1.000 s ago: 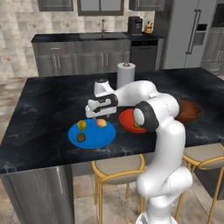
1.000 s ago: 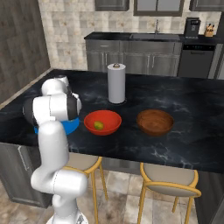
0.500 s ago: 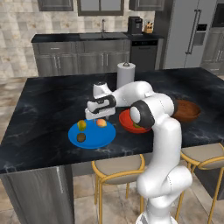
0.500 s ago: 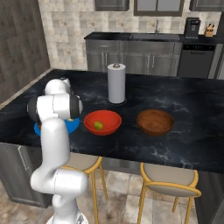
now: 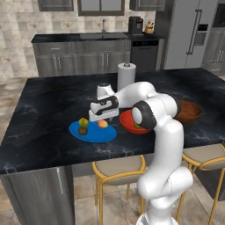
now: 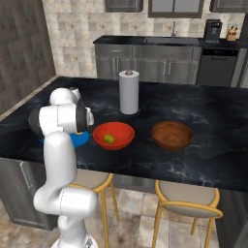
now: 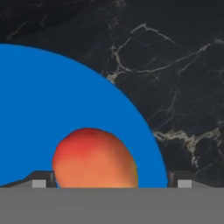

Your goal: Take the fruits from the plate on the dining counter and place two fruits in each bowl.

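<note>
The small round peach-orange fruit [image 7: 94, 158] lies on the flat round bright blue plate [image 5: 93, 132] near its right edge, with a yellow-green fruit [image 5: 83, 122] and a dark brown fruit [image 5: 82, 130] touching each other toward the plate's left side, all on the large black marble-patterned dining counter [image 5: 52, 101]. The gripper [image 7: 111, 181] hangs close above the peach-orange fruit with its jaws spread wide, one dark tip on either side of it, gripping nothing. To the plate's right stand the glossy red bowl [image 6: 114, 135], holding one olive-yellow fruit [image 6: 110, 139], then the dark brown bowl [image 6: 171, 135], with a white paper-towel roll [image 6: 129, 92] upright behind them.
</note>
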